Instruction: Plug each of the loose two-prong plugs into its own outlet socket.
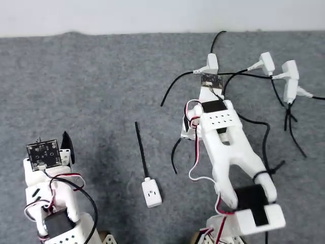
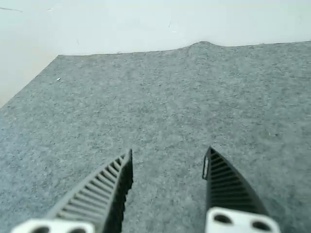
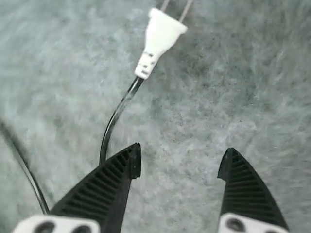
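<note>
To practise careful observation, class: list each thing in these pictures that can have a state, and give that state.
left gripper, open, holding nothing.
right gripper, open, holding nothing.
two-prong plug, loose on the mat, ungripped.
outlet socket, empty, nothing plugged in.

Looks like a robotics lab bench: grey felt mat [image 1: 91,91], plain white surface [image 1: 152,15] beyond the mat's far edge, bare-wired printed arm [image 1: 231,152] over the mat.
</note>
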You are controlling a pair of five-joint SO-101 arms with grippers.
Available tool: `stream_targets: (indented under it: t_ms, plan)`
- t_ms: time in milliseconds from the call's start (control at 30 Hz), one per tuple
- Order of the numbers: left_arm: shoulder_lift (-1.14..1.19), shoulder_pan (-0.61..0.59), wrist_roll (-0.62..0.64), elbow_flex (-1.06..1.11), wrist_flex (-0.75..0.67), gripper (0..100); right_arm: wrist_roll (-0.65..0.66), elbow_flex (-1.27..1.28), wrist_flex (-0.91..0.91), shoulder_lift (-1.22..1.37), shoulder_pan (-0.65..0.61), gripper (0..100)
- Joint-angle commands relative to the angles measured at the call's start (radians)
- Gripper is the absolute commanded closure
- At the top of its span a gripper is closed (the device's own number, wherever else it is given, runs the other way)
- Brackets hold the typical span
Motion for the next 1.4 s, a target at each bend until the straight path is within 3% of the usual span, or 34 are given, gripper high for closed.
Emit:
stream_targets:
  t_ms: [0,200,367,467,700,967,1233,1367]
  plan:
    - [-0.011,0.006,-0.014,-0.004,-0.023,77,-0.072,-0.008,-0.122,0.074,-0.010,73.8]
    - [-0.011,0.006,-0.014,-0.004,-0.023,77,-0.216,-0.008,-0.257,0.108,0.001,73.8]
    - [-0.011,0.009,-0.014,0.005,-0.029,77,-0.178,-0.008,-0.291,0.068,-0.005,73.9]
    - [-0.011,0.009,-0.014,0.005,-0.029,77,0.006,-0.005,-0.283,0.041,-0.010,73.9]
    - [-0.011,0.009,-0.014,0.005,-0.029,77,0.666,-0.006,-0.246,-0.002,0.041,73.9]
    - [-0.011,0.009,-0.014,0.005,-0.029,77,0.914,-0.008,-0.254,-0.041,0.139,73.8]
    - [-0.011,0.009,-0.014,0.005,-0.029,77,1.369,-0.008,-0.251,-0.041,0.147,73.7]
    - [-0.011,0.009,-0.015,0.007,-0.029,77,1.384,-0.008,-0.257,-0.041,0.143,73.6]
